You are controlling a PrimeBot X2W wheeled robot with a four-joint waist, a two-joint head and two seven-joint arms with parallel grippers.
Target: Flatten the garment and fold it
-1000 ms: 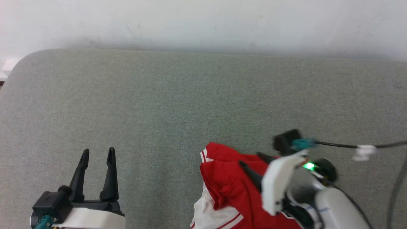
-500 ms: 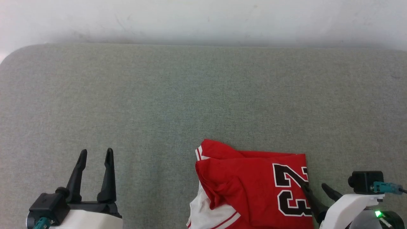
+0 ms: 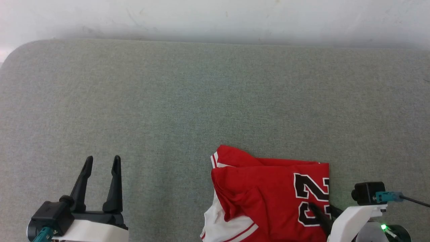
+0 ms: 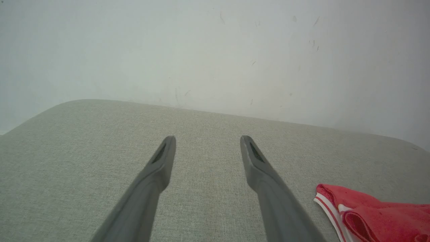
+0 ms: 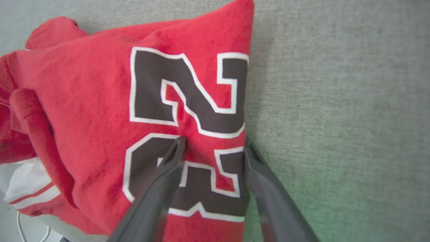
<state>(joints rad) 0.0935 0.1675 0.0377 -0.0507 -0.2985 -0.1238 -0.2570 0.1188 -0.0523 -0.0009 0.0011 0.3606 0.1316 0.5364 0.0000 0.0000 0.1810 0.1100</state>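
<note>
The garment, a red shirt with a black number outlined in white, lies bunched near the front edge of the grey-green padded table. A white sleeve with striped trim pokes out at its lower left. My right gripper is open, low over the garment's right edge. In the right wrist view the garment lies under the right gripper, one finger on the number, the other at the fabric's edge. My left gripper stands open over bare table, far left of the shirt. Beside the left gripper, the garment shows at lower right.
A pale wall runs right behind the table's far edge. The table's back left corner is rounded. A dark cable trails from the right wrist camera toward the right. Bare padded surface stretches behind and left of the shirt.
My right arm has drawn back from over the shirt's middle to its right edge, uncovering the number, and its fingers now sit on that edge. The left gripper has stayed put.
</note>
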